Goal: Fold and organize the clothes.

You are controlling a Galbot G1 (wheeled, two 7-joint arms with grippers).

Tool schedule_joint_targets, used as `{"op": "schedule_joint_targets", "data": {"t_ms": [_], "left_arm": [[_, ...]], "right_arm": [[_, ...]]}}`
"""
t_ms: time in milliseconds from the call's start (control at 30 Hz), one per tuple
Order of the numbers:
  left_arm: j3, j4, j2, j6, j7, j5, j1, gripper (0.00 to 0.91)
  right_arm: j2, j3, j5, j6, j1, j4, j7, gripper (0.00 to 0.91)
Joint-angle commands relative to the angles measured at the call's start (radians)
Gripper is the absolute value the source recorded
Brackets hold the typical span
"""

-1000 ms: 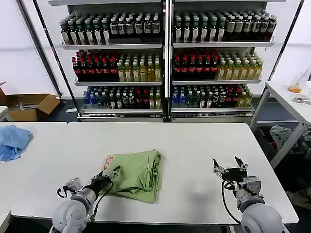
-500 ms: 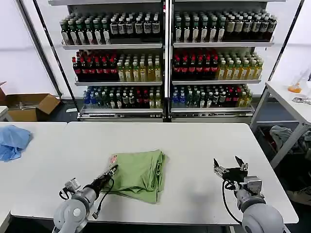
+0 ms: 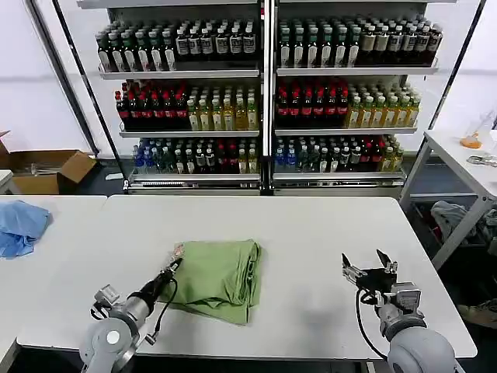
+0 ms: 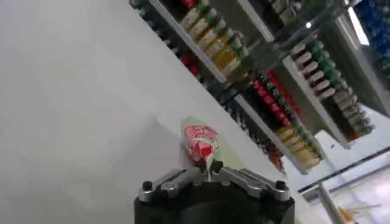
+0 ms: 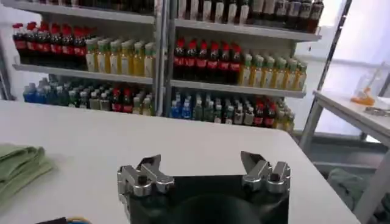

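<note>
Folded green shirt lying at table centre-near. Left gripper pinched narrow on its left edge beside the red patch. Right gripper spread wide, idle, far right. Risk: tugging sideways, undoing both folds.

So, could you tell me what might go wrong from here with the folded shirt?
The left gripper is shut on the corner of the green shirt by its red-and-white patch; a further pull there could drag the folded stack or peel its top layer open. The shirt's near edge lies fairly close to the table front, so it might slide off. The right gripper waits open, apart from it.
</note>
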Motion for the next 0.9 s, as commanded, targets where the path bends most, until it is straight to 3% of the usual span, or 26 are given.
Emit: {"op": "schedule_joint_targets", "data": {"t_ms": [33,233,400,533,700,900], "left_arm": [[-0.254,-0.044,0.085,0.002,-0.021,-0.096,0.008,0.020],[-0.483,-0.090,0.283,0.016,-0.056,-0.110,0.020,0.020],[-0.504,-0.186,0.367,0.029,-0.062,-0.028,0.003,0.020],[-0.347,-0.285,0.351,0.037,-0.054,0.095,0.025,0.020],[0.097,-0.188,0.268,-0.018,0.001,0.623,0.046,0.020],[0.386,-0.130,0.128,0.001,-0.026,0.794,-0.132,0.020]], "right_arm": [[0.000,0.002,0.002,0.001,0.003,0.000,0.000,0.907],[0.008,-0.006,0.007,0.001,0.025,0.002,0.000,0.907],[0.017,-0.010,0.007,0.000,0.030,0.007,0.000,0.907],[0.013,0.000,0.007,0.000,0.019,0.015,-0.001,0.907],[0.013,0.013,0.006,0.000,0.004,0.026,-0.001,0.907],[0.011,0.033,0.003,-0.001,-0.016,0.030,0.000,0.907]]}}
